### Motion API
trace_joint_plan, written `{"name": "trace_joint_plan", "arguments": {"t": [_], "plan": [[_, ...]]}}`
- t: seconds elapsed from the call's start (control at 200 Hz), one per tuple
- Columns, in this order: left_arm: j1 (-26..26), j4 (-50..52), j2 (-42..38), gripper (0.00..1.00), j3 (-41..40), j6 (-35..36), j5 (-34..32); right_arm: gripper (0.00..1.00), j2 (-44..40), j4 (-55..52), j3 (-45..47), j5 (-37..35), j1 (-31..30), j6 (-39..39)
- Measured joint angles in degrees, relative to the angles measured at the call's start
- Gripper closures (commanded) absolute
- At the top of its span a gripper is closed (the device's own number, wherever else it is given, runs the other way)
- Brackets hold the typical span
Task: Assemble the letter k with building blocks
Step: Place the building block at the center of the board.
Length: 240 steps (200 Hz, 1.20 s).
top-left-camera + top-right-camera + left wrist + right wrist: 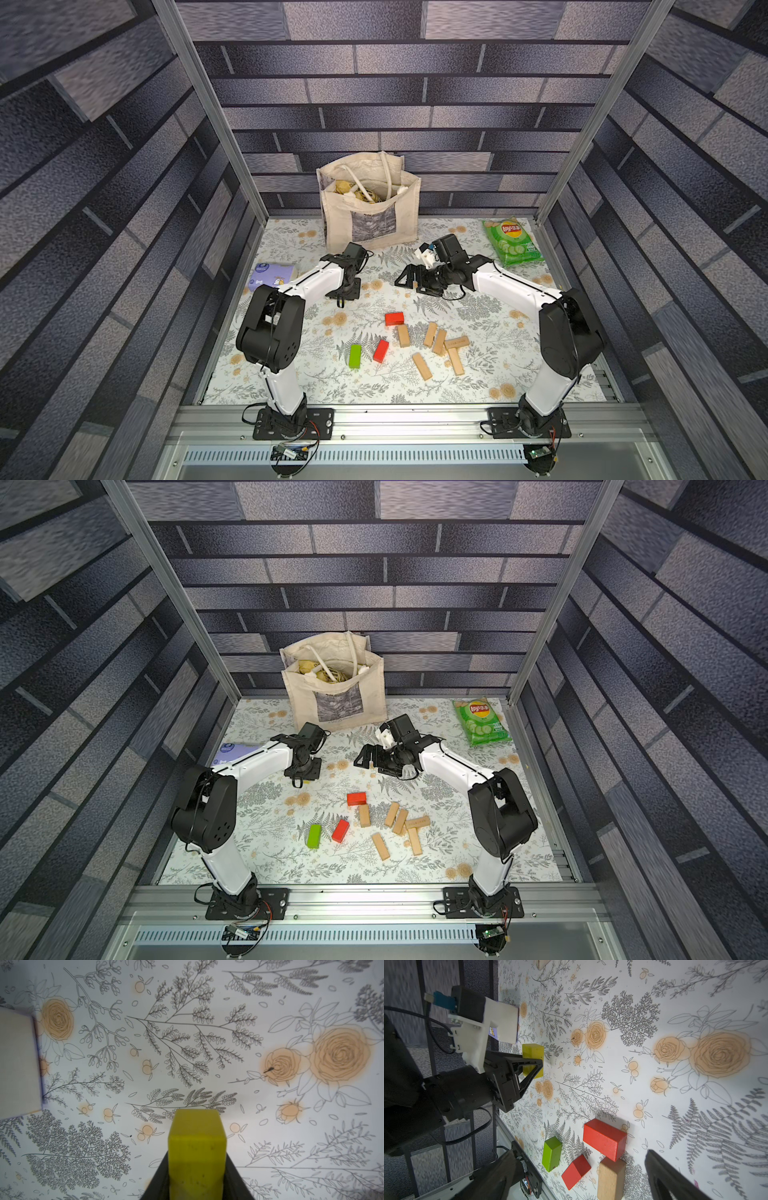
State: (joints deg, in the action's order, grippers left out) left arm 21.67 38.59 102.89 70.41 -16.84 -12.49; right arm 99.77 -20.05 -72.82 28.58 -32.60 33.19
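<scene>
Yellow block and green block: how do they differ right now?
The yellow block is clamped in the left gripper; the green block lies loose on the table. The yellow block is held level; the green block lies flat. Both are small rectangular bricks of like shape.
</scene>
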Motion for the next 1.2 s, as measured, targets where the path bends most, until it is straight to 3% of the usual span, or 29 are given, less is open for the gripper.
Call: {"name": "trace_joint_plan", "arguments": {"t": [0.301, 0.526, 0.761, 0.937, 1.202], "plan": [[0.13, 0.63, 1.86, 0.8, 2.27, -0.17, 0.35, 0.0, 1.01, 3.69, -2.27, 1.53, 0.0, 2.84], [-2.32, -1.66, 3.74, 0.79, 3.06, -0.2, 7.06, 0.0, 1.03, 6.71, -1.4, 1.44, 0.0, 5.35], [-3.02, -0.98, 10.49, 0.79, 11.04, -0.17, 10.62, 0.0, 1.03, 9.05, 1.75, 1.31, 0.0, 7.76], [-3.02, 1.09, 12.52, 0.79, 15.15, -0.2, 11.23, 0.0, 1.03, 8.7, 1.01, 1.27, 0.0, 7.67], [-2.56, 3.28, 12.57, 0.78, 14.93, -1.27, 11.21, 0.0, 0.2, 9.2, 2.58, 1.07, 0.0, 7.74]]}}
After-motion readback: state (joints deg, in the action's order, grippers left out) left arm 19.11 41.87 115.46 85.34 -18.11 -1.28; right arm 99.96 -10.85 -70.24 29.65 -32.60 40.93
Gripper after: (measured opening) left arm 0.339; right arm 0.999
